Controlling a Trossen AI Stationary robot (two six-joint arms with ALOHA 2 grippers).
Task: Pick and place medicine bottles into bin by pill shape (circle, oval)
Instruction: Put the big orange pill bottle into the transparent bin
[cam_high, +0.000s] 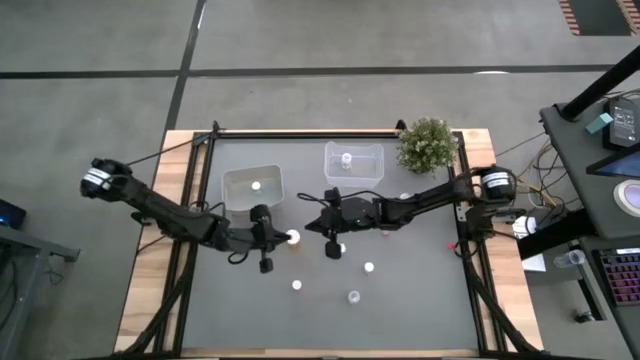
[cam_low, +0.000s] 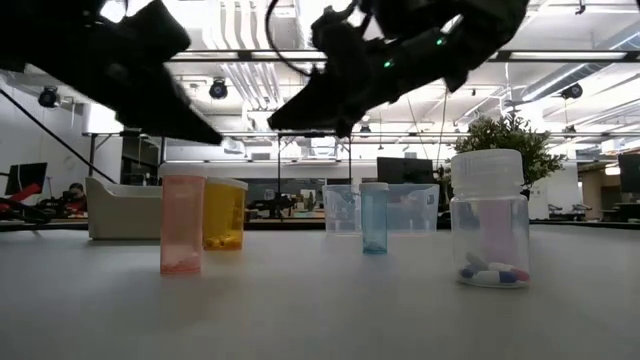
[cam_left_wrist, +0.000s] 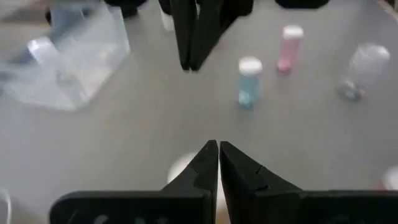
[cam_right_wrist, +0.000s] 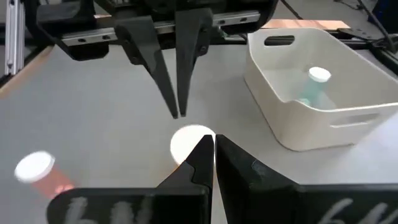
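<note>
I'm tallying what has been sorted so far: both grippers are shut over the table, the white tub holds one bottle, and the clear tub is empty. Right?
Not quite: the clear tub is not empty. The high view shows one white-capped bottle in it. The rest holds: the white tub holds one bottle, and the left gripper and right gripper are shut.

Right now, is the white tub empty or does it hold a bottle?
Not empty. The white tub holds one white-capped bottle, standing inside near its middle; the high view shows the cap too.
</note>
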